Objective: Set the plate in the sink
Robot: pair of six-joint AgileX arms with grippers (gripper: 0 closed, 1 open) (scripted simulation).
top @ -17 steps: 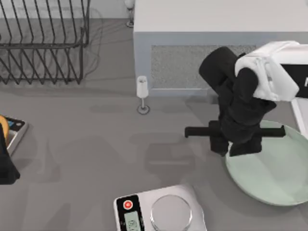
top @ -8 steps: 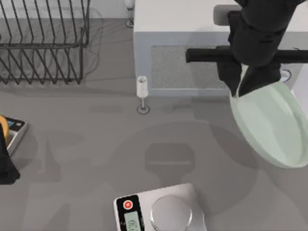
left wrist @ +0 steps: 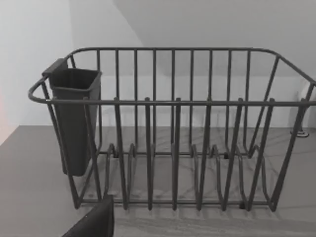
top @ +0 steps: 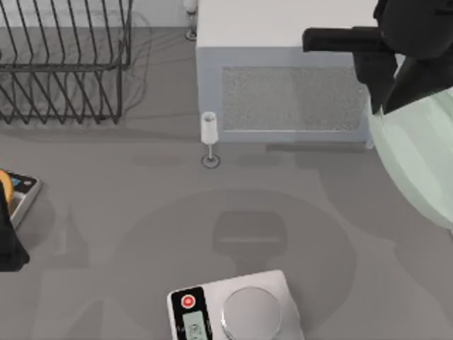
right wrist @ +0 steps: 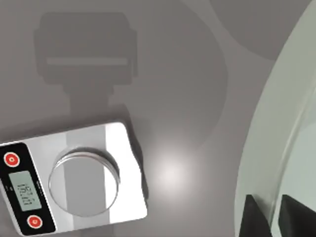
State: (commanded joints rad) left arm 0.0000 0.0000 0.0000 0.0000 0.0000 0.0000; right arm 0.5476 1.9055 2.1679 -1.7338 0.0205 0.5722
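While the pale green plate (top: 417, 163) hangs tilted off the table at the right edge, pinched by its rim in my right gripper (top: 388, 103) beside the grey microwave (top: 283, 71), I judge I should carry it level and slowly toward the sink, left arm parked.

Even, soft overhead light casts blurred shadows on the table (top: 106, 212), with a spot of glare beside the scale.

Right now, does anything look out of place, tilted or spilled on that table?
Nothing spilled. The plate is off the table at the right, gripped by its rim in the right gripper, as expected mid-carry. The scale, wine glass and dish rack stand undisturbed.
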